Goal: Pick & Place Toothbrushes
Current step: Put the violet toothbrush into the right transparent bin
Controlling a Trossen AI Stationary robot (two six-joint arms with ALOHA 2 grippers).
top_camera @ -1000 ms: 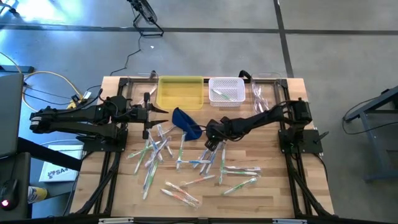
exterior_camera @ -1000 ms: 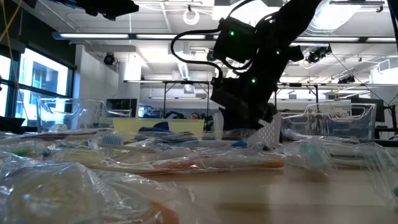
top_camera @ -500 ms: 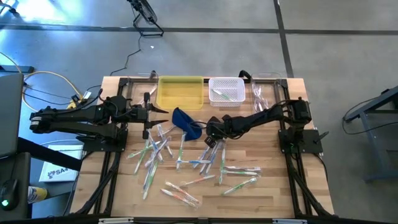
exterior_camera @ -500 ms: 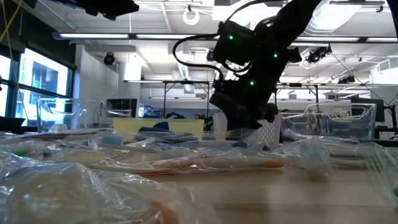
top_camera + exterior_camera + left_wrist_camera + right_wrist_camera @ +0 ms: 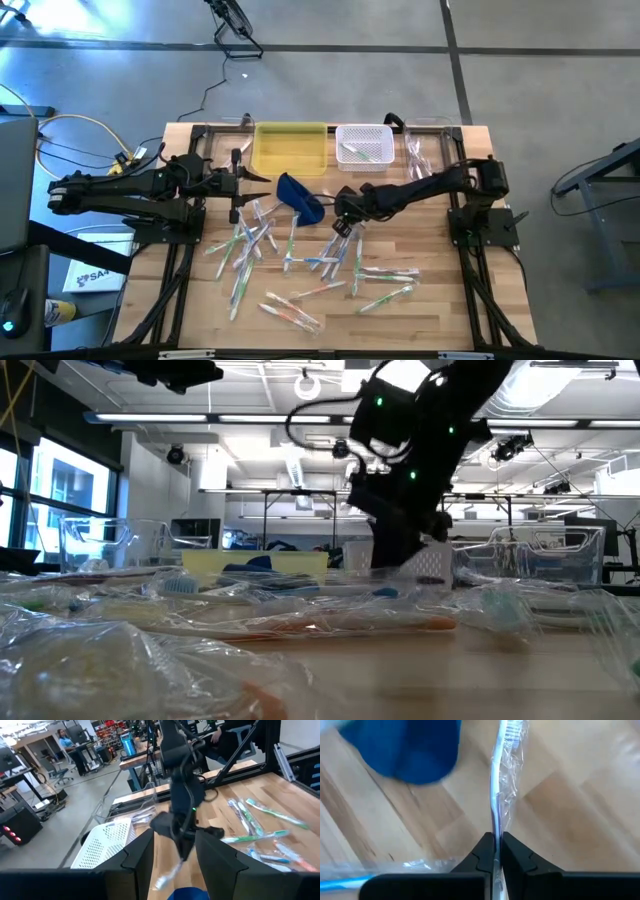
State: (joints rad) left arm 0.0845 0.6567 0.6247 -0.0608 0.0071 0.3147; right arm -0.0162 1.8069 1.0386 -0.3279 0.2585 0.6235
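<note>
Several wrapped toothbrushes [image 5: 300, 265] lie loose on the wooden table [image 5: 440, 310], white or clear with green, blue and orange accents. My right gripper [image 5: 341, 226] hangs over the middle of the table beside the dark blue pouch [image 5: 300, 197], shut on one wrapped toothbrush [image 5: 496, 795], which also shows in the left wrist view [image 5: 169, 872]. My left gripper [image 5: 243, 181] waits open at the left, pointing level across the table. One toothbrush lies in the white basket [image 5: 363, 147] at the back. My right gripper pinches the wrapped toothbrush's handle [image 5: 495, 827] between its two fingertips. The fingers slant down from the table's right side. The toothbrush runs on past the fingertips, its bristle head [image 5: 512, 730] at the far end, slanting down below the gripper.
A yellow tray [image 5: 290, 148] stands next to the white basket at the table's far edge. Clear bins [image 5: 430, 140] sit in the far corners. The blue pouch [image 5: 405, 750] lies close to the held toothbrush. Bare wood shows at the near right.
My right gripper has shut on the wrapped toothbrush and then risen a little, lifting its held end off the pile.
</note>
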